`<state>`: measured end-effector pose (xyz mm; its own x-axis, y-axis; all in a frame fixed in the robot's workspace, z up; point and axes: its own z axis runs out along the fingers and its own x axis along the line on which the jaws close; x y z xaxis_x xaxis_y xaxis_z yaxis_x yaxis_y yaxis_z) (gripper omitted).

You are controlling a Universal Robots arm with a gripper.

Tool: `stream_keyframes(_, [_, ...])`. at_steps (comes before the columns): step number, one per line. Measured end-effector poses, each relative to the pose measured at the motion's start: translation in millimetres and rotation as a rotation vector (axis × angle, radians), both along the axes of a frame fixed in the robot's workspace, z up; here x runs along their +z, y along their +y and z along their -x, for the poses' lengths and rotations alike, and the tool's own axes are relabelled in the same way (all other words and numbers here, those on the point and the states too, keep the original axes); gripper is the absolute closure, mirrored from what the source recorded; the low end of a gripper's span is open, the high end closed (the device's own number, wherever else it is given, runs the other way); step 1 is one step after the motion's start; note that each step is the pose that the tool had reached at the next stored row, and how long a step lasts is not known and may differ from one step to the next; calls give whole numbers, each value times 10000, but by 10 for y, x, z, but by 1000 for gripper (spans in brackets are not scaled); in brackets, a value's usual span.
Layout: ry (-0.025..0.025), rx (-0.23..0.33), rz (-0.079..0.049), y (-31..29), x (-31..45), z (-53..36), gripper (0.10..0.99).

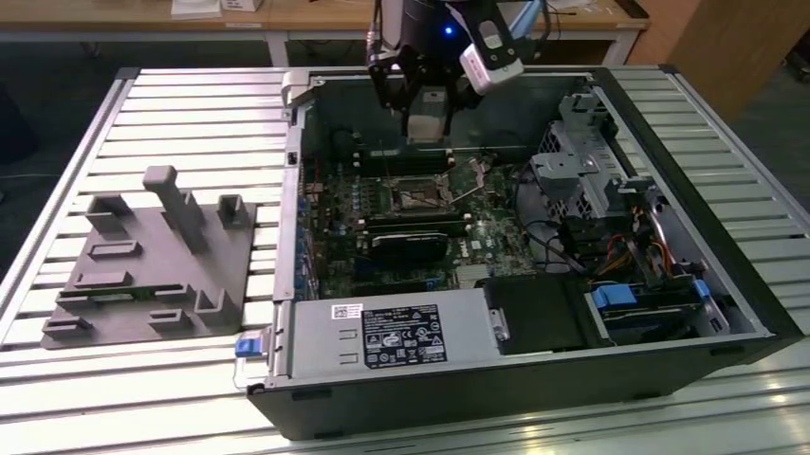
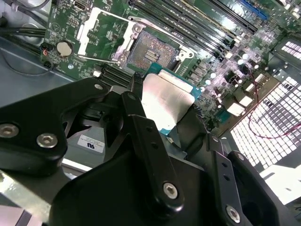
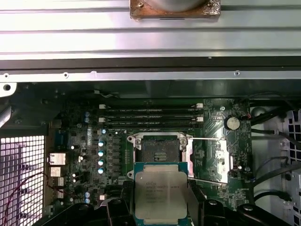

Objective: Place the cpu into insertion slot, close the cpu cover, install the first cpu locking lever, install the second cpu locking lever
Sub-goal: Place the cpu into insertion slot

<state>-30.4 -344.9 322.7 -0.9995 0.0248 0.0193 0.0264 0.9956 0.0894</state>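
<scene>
- Clamped the cpu [image 3: 160, 195] by its edges in the claw [image 1: 428, 121].
- Hovered over the open insertion slot [image 3: 160, 149], just ahead of the claw; cpu cover [image 3: 209, 160] swung aside.
- Judged as the placing step, cpu not yet seated.

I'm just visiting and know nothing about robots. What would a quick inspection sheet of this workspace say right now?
Surface: slatted metal table carrying an open computer case.
Job's things: chip held clear of the socket, which is bare; cover flipped open.
Clutter: grey holder block beside the case.
Gripper: gripper shut on the chip, near the socket.
Cables: red wire and coloured bundles inside the case.
Surroundings: wooden desk behind the table.
</scene>
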Motion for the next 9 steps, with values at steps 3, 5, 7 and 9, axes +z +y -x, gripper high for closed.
stream_keyframes(3, [0,0,0,0,-24,0,549])
stream_keyframes(5, [0,0,1,0,-40,0,549])
stream_keyframes(7, [0,0,1,0,-58,0,549])
stream_keyframes(9, [0,0,1,0,-76,0,549])
